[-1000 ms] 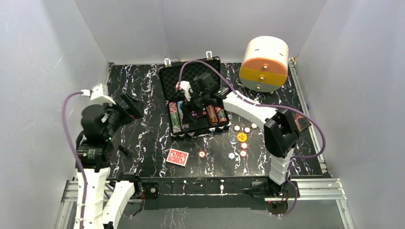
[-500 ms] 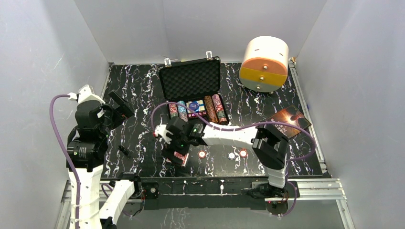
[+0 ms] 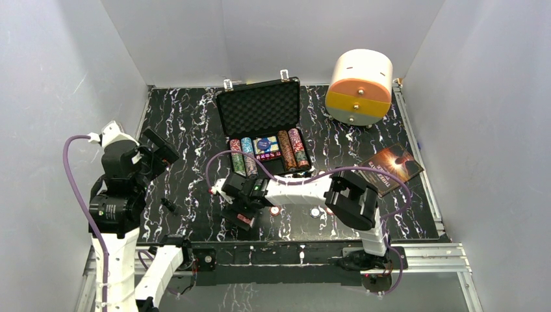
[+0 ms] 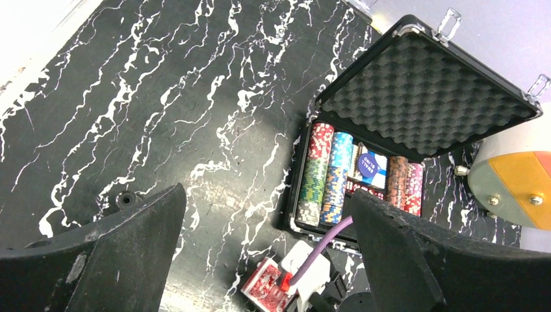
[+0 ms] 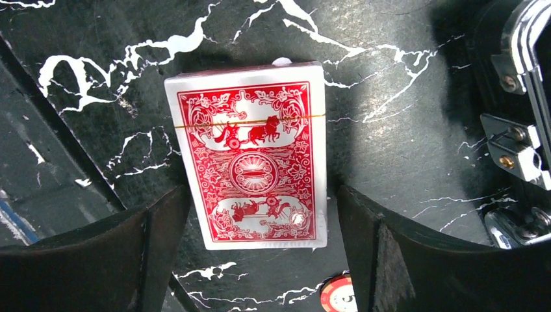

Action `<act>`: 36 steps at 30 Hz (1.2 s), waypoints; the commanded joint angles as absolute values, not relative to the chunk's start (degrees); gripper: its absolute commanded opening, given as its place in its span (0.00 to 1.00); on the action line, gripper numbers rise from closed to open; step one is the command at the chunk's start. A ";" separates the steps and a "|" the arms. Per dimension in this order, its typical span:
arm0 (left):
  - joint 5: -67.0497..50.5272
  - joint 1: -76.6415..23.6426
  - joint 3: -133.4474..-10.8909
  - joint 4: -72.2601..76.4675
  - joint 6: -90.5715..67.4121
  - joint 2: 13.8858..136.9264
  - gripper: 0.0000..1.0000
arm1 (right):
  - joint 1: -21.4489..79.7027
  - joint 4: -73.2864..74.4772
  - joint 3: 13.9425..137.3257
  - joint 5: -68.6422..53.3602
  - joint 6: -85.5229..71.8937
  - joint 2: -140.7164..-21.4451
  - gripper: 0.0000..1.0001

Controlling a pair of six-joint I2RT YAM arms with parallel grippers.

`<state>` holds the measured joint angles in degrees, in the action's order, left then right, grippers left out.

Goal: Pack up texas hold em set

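Note:
The black briefcase (image 3: 258, 109) lies open at the back middle, its foam lid (image 4: 425, 97) raised. Rows of striped poker chips (image 3: 266, 155) and a blue pack fill its tray. The red-backed card deck (image 5: 250, 166) lies flat on the table in front of the case. My right gripper (image 5: 263, 244) is open just above it, one finger on each side of the deck's near end, neither touching. My left gripper (image 3: 156, 155) hangs open and empty, high over the table's left side. Three loose chips (image 3: 275, 210) lie beside the right arm.
A white-and-orange drawer box (image 3: 360, 88) stands at the back right. A brown book (image 3: 390, 168) lies at the right edge. The case's silver latches (image 5: 516, 153) are close to the right of my right gripper. A small black piece (image 3: 169, 205) lies front left.
My right arm swung from over the case down to the card deck at the front, and its jaws opened a little wider. The left arm pulled back slightly.

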<state>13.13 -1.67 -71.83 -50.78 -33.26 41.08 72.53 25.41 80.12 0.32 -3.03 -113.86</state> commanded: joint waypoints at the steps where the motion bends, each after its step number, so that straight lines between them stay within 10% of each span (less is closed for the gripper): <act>1: 14.05 -1.41 -71.41 -51.50 -33.51 40.87 0.98 | 73.12 24.44 81.63 2.23 -2.72 -115.97 0.86; 9: 9.50 -1.42 -68.23 -51.77 -36.16 40.58 0.98 | 72.40 14.42 73.76 4.48 3.55 -110.53 0.58; 18: -1.15 -1.41 -64.60 -51.89 -40.54 43.60 0.98 | 65.07 -6.15 54.94 -5.94 4.28 -88.75 0.56; 30: -51.16 -1.42 -43.57 -35.32 -40.46 51.36 0.98 | 55.80 -9.31 54.32 -26.98 7.30 -82.04 0.56; 36: -58.47 -1.43 -35.56 -19.94 -52.96 49.40 0.82 | 54.57 -6.51 57.88 -33.35 9.58 -83.69 0.56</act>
